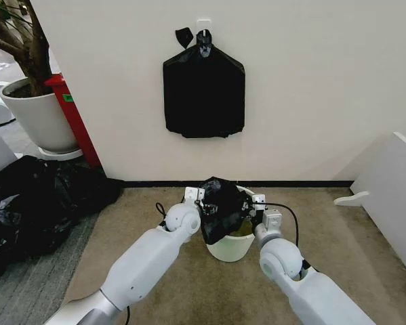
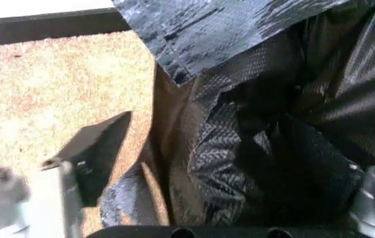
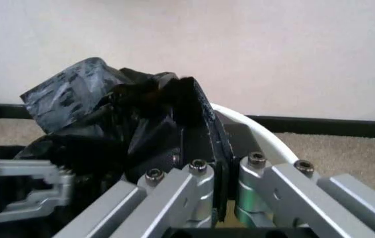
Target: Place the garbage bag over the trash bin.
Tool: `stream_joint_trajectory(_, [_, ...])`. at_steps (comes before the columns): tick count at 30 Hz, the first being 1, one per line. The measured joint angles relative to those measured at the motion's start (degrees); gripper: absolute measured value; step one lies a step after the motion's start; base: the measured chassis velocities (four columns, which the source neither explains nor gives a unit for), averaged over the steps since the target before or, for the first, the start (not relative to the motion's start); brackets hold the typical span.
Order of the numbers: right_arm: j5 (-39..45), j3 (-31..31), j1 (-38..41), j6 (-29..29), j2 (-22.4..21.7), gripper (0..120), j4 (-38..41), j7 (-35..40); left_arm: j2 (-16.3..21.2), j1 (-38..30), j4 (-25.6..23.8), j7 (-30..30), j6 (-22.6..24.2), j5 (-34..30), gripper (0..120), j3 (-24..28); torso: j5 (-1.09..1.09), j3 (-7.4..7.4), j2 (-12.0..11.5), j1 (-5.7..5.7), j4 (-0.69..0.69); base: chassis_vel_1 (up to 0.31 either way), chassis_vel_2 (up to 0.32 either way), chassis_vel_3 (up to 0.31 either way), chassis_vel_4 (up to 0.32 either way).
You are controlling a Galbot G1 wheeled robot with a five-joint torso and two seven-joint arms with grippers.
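Note:
The cream-white trash bin (image 1: 228, 249) stands on the carpet close to the wall. The glossy black garbage bag (image 1: 221, 206) is bunched up on top of it and hangs into its mouth. My right gripper (image 3: 204, 116) is at the bin's right rim (image 3: 266, 136), shut with the bag's film (image 3: 108, 114) pinched between its black pads. My left gripper (image 2: 240, 158) is at the bin's left side. Its fingers (image 2: 94, 158) stand wide apart, with wrinkled bag film (image 2: 253, 119) lying between them. In the head view the left gripper (image 1: 196, 198) and the right gripper (image 1: 258, 205) flank the bag.
A flat black bundle (image 1: 204, 95) hangs from a wall hook above the bin. A heap of black plastic (image 1: 33, 203) lies at the left, behind it a white plant pot (image 1: 36, 112) and a red post (image 1: 74, 115). A white panel (image 1: 392, 196) stands at the right.

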Motion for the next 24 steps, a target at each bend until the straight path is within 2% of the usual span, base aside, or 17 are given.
stream_joint_trajectory(4, [-0.03,0.07,-0.17,0.05,-0.05,0,0.15,0.04,-0.91,-0.81,1.86,0.58,0.33,0.49,66,0.15,0.00,0.00,0.00,0.00,0.00,0.000,0.000,0.000,0.000])
stream_joint_trajectory(5, [-0.03,0.07,-0.17,0.05,-0.05,0,0.15,0.04,-0.91,-0.81,1.86,0.58,0.33,0.49,66,0.15,0.00,0.00,0.00,0.00,0.00,0.000,0.000,0.000,0.000])
stream_joint_trajectory(9, [-0.05,0.21,-0.24,0.24,-0.15,0,0.27,0.07,-1.22,-0.94,2.50,0.73,1.43,0.75,48,0.40,0.00,0.00,0.00,0.00,0.00,0.000,0.000,0.000,0.000])
stream_joint_trajectory(11, [-0.06,0.21,-0.27,0.39,-0.16,0,0.27,0.08,-1.31,-0.81,2.50,0.73,2.14,0.78,40,0.43,0.00,0.00,0.00,0.00,0.00,0.000,0.000,0.000,0.000])
stream_joint_trajectory(13, [-0.06,0.21,-0.28,0.42,-0.16,0,0.27,0.07,-1.31,-0.79,2.48,0.73,2.23,0.78,38,0.43,0.00,0.00,0.00,0.00,0.00,0.000,0.000,0.000,0.000])
stream_joint_trajectory(18, [-0.31,-0.17,-0.39,1.20,-0.27,0,0.27,0.08,-0.95,-0.14,1.15,0.80,3.74,0.10,15,-0.10,-0.02,0.01,0.00,0.00,0.00,0.000,0.000,0.000,0.000])
stream_joint_trajectory(24, [-1.03,-0.45,-0.61,1.43,-0.40,2,0.63,0.56,0.08,0.20,-0.11,1.36,3.33,-0.70,3,-0.81,-0.03,0.01,0.00,0.00,-0.01,0.000,0.000,0.000,0.000])
